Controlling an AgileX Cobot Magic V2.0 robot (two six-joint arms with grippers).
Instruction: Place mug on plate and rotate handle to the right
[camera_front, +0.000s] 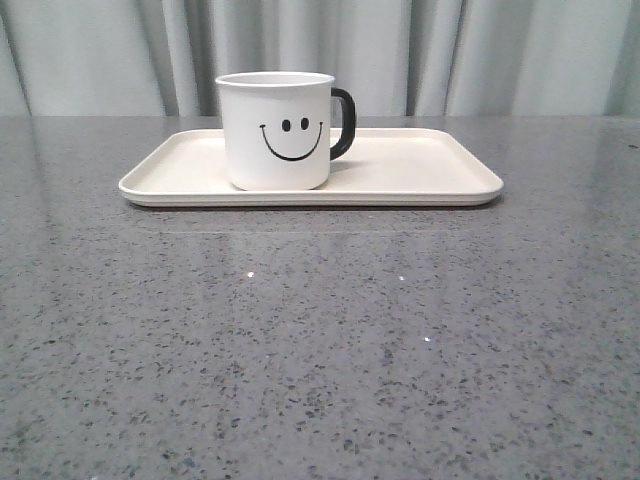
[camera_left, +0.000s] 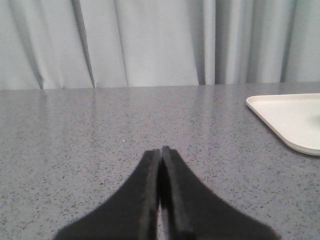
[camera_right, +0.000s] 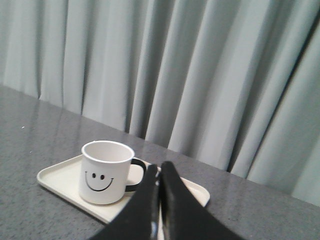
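The white mug (camera_front: 277, 130) with the black smiley face stands upright on the left half of the cream plate (camera_front: 420, 170). Its black handle (camera_front: 344, 122) points to the right. No gripper shows in the front view. In the right wrist view the mug (camera_right: 105, 172), its handle (camera_right: 137, 175) and the plate (camera_right: 55, 178) lie beyond my right gripper (camera_right: 160, 167), which is shut and empty, apart from the mug. In the left wrist view my left gripper (camera_left: 161, 151) is shut and empty over bare table, with a corner of the plate (camera_left: 290, 117) off to one side.
The grey speckled table (camera_front: 320, 340) stretches from the plate to the near edge. Pale grey curtains (camera_front: 480, 50) hang behind the table's far edge.
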